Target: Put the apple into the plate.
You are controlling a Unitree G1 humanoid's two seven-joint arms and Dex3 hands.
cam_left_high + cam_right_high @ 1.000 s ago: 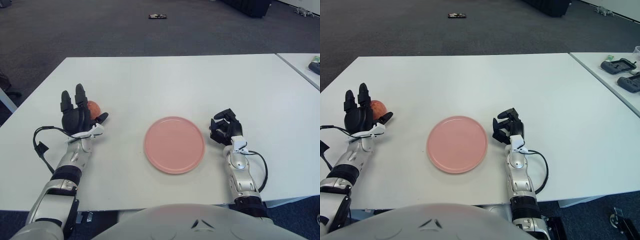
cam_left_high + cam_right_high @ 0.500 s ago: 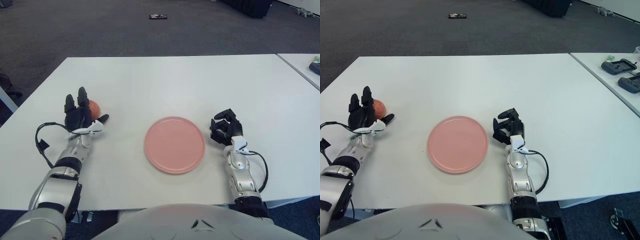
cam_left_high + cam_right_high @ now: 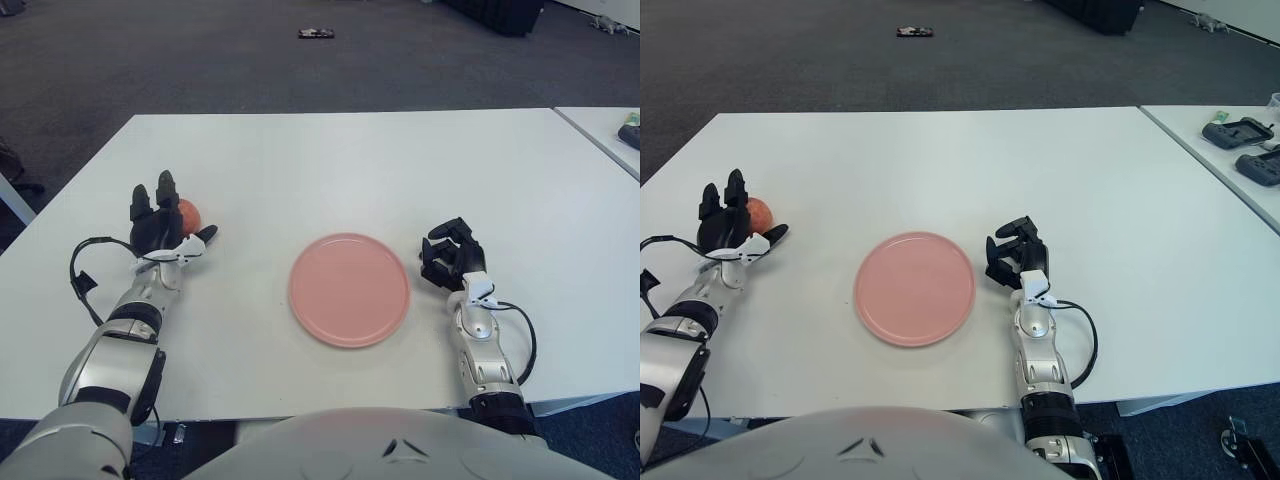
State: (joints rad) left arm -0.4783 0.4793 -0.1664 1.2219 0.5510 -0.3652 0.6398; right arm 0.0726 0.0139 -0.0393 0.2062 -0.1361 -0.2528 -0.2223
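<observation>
A white table (image 3: pixel 330 160) is seen from above, with a round pink plate (image 3: pixel 349 289) lying flat near its front middle, nothing on it. The apple (image 3: pixel 187 213), reddish-orange, sits on the tabletop well to the left of the plate, partly hidden behind the left hand (image 3: pixel 155 226). That hand is placed just to the left of the apple, palm toward it; two dark fingers (image 3: pixel 166 189) are raised upright beside the fruit and the thumb is stretched out to the right below it. The fingers are spread and not closed round the apple; whether they touch its skin cannot be told, and no grasp is seen. A black cable loops by the left forearm. The right hand (image 3: pixel 448 255) is shown just to the right of the plate, clear of its rim, fingers curled inward with nothing held. A second white table (image 3: pixel 1230 150) stands at the far right with dark controller-like devices (image 3: pixel 1243 146) on it. Grey carpet lies beyond, where a small dark object (image 3: pixel 315 33) is seen on the floor
</observation>
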